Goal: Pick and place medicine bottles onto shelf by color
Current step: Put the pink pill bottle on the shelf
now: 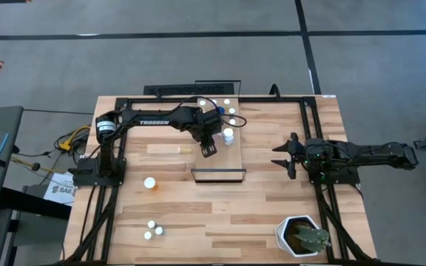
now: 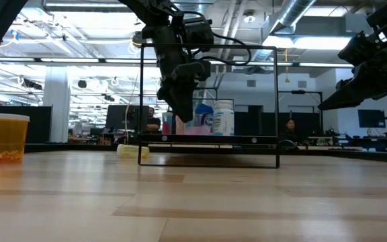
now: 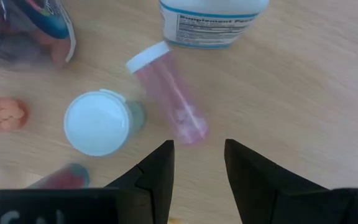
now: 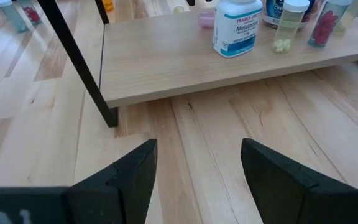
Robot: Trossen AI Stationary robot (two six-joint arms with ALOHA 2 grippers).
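Left claw (image 3: 197,165) parted, empty, over shelf (image 1: 234,157) by tipped pink bottle (image 3: 169,93). Right claw (image 4: 197,165) part open, empty, above bench (image 1: 272,207).

The long light-wood shelf (image 1: 219,151) with its dark rim was crowded at its far end by small white-capped bottles (image 1: 226,106), while its near half lay bare. A pink bottle (image 3: 169,93) lay tipped on the shelf just ahead of the left hand (image 3: 197,163), with an upright white-capped bottle (image 3: 98,122) beside it. Thin black frame posts (image 2: 277,107) stood at the shelf's corners. Open plank table (image 1: 257,199) separated the shelf from the right hand (image 1: 285,157).
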